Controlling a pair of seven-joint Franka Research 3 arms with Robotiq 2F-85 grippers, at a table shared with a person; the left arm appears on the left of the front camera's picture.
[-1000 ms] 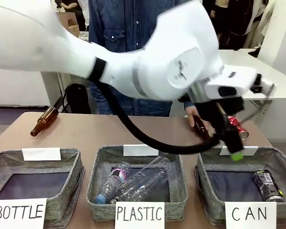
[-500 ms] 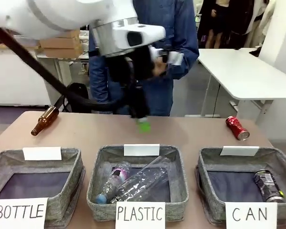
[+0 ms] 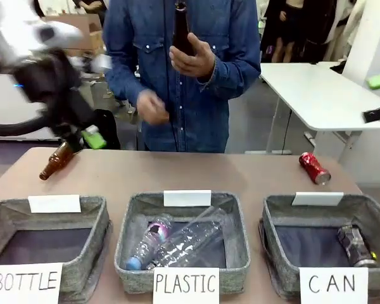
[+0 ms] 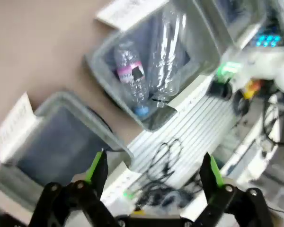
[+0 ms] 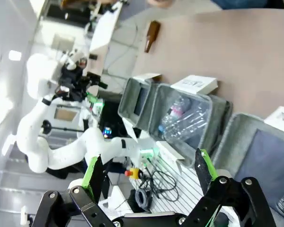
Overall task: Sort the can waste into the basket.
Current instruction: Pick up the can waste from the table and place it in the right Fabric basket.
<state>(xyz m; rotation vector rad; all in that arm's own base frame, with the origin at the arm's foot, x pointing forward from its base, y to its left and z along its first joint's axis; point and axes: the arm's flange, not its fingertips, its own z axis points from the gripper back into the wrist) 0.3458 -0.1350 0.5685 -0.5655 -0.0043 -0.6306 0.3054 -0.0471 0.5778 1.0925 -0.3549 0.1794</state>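
We watch our left pincer, spread and empty, swing away to the far left of the counter; our right pincer is spread too. The black can lies in the CAN basket; the red can lies behind it, unsorted.

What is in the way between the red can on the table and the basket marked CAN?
Nothing visible. The red can lies on the bare table just beyond the basket and its far rim. A black can already lies inside along the right wall, leaving most of the dark floor free.
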